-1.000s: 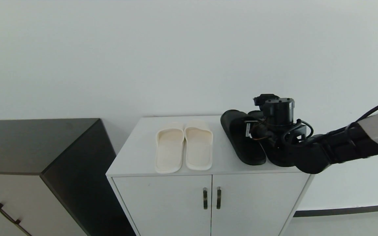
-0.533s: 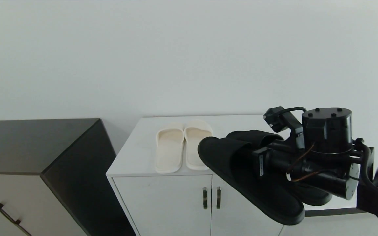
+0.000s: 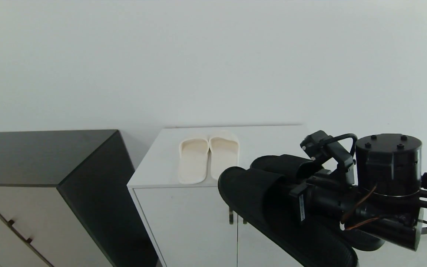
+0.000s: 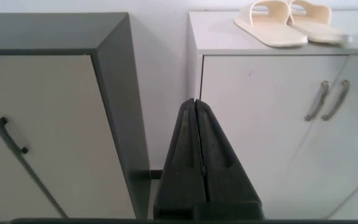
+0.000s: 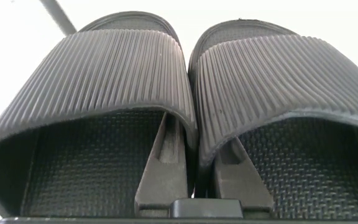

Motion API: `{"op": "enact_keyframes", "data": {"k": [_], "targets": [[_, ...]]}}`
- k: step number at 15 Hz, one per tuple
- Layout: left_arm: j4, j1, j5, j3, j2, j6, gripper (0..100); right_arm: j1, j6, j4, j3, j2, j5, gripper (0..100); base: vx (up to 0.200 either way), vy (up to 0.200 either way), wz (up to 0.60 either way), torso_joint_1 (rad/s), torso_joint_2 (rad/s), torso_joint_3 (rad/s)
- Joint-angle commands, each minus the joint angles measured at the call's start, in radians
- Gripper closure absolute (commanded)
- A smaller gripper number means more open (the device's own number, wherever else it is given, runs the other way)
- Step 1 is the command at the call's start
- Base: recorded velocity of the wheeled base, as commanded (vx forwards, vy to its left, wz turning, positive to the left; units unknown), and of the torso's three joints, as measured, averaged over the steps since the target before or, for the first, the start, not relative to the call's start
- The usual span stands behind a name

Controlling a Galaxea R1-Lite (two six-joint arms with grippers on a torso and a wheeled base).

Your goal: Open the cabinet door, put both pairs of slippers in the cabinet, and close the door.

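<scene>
Black slippers (image 3: pixel 272 193) are clamped in the right gripper (image 5: pixel 194 155), cream slippers (image 3: pixel 208 159) lie at the front edge of the cabinet (image 3: pixel 154 167), doors (image 3: pixel 184 226) closed: nothing stowed yet.

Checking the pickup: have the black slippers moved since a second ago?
Yes. The black slippers, clamped by the right gripper, came off the white cabinet top and hang before its doors.

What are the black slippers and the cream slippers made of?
The black slippers look like soft rubber or foam: matte, with ribbed straps and bumpy footbeds. The cream slippers look like smooth moulded foam, matte, though plastic is possible.
</scene>
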Motion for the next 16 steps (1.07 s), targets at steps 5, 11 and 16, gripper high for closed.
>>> {"op": "enact_keyframes", "data": {"k": [5, 11, 16], "targets": [[-0.001, 0.000, 0.001, 0.000, 0.001, 0.001, 100, -0.001, -0.016, -0.017, 0.067, -0.058, 0.080, 100, -0.040, 0.000, 0.00, -0.001, 0.00, 0.001], [-0.001, -0.002, -0.004, 0.000, 0.001, 0.008, 100, -0.003, -0.016, -0.019, 0.083, -0.066, 0.083, 100, 0.000, -0.133, 0.00, 0.003, 0.00, 0.002], [-0.001, 0.000, -0.004, 0.000, 0.001, 0.003, 100, -0.026, -0.080, -0.031, 0.121, -0.066, 0.110, 100, 0.000, 0.000, 0.00, 0.000, 0.00, 0.000]]}}
